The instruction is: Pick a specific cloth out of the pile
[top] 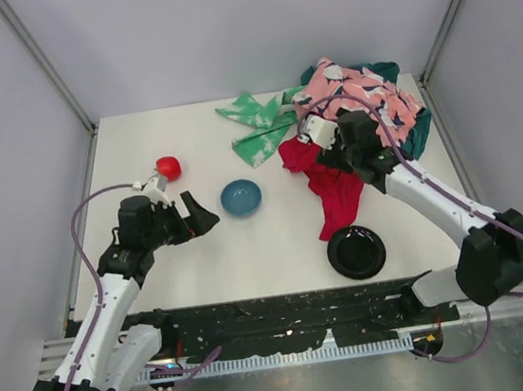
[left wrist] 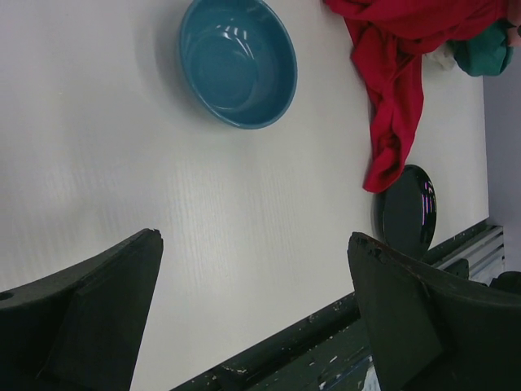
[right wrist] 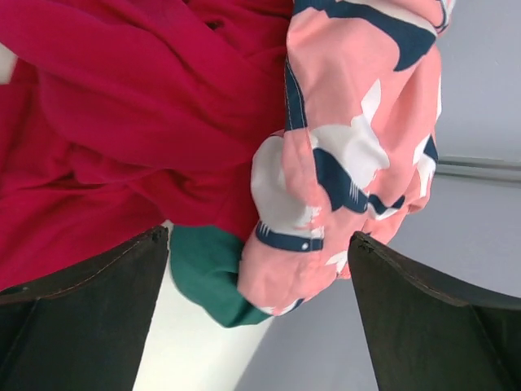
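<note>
The pile lies at the back right: a pink cloth with white and navy pattern on top, a red cloth trailing toward the front, a dark teal cloth underneath, and a green-and-white cloth spread to the left. No black cloth shows in any view. My right gripper is open and empty at the pile's left edge, with the pink and teal cloth edges between its fingers in the right wrist view. My left gripper is open and empty above bare table, left of the blue bowl.
A round, glossy black plate lies near the front edge, just below the red cloth's tip; it also shows in the left wrist view. A red ball sits at the left. Walls close in on three sides.
</note>
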Robot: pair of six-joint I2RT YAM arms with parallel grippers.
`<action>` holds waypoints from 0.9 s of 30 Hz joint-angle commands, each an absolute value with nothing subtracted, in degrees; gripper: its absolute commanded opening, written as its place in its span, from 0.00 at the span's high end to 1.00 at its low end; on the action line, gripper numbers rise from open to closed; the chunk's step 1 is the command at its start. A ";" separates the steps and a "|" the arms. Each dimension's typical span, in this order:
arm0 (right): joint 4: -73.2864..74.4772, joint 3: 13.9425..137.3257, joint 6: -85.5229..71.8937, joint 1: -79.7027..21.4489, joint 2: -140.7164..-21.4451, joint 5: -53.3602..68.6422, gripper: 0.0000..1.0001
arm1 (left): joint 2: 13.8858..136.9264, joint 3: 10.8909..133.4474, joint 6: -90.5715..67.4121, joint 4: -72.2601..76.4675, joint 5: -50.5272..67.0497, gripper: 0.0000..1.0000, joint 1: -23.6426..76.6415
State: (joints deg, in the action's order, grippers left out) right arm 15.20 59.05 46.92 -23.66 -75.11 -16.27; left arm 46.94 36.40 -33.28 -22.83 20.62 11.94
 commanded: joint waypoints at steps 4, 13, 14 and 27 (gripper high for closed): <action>17.05 71.87 59.06 -16.36 -88.14 -14.95 0.05 | 49.21 40.08 -30.76 -22.06 18.02 0.00 12.04; 31.71 84.20 58.71 -12.48 -109.66 -9.41 0.05 | 55.19 42.62 -30.24 -22.59 17.05 0.00 11.95; 31.99 84.63 58.80 -12.31 -111.78 -9.40 0.05 | 55.72 42.71 -30.32 -22.59 16.70 0.00 12.04; 45.16 87.36 59.50 -11.69 -111.89 -0.88 0.95 | 56.52 42.63 -30.67 -21.19 18.01 0.00 12.04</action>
State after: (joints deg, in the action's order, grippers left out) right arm 33.61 88.23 58.59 -12.21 -111.31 -7.64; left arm 57.39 41.10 -31.07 -23.03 17.37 11.94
